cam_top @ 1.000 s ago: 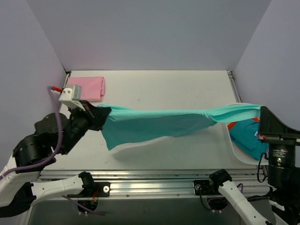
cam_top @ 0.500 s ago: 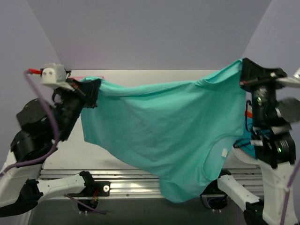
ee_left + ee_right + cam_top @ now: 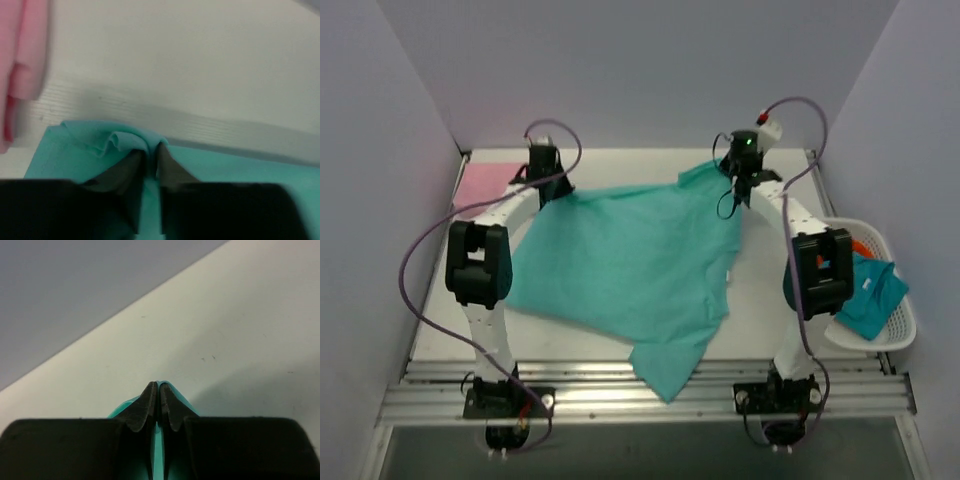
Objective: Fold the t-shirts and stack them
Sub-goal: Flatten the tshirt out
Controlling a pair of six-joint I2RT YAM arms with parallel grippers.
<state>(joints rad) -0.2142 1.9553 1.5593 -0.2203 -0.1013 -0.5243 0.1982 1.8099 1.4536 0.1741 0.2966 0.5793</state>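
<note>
The turquoise-green t-shirt (image 3: 620, 270) lies spread over the middle of the table, its near end hanging past the front edge. My left gripper (image 3: 548, 190) is shut on the shirt's far left corner; the cloth bunches between the fingers in the left wrist view (image 3: 150, 155). My right gripper (image 3: 740, 185) is shut on the far right corner, and a thin strip of cloth (image 3: 172, 395) shows between the pads in the right wrist view. The folded pink t-shirt (image 3: 480, 185) lies at the far left and shows in the left wrist view (image 3: 25, 55).
A white basket (image 3: 895, 330) stands at the right edge holding another turquoise cloth (image 3: 870, 295) and something orange. Grey walls close the back and both sides. A metal rail (image 3: 620, 400) runs along the front edge.
Both arms have swung from high and near the camera out to the far side of the table. The turquoise shirt went from hanging stretched in the air to lying spread on the table.
</note>
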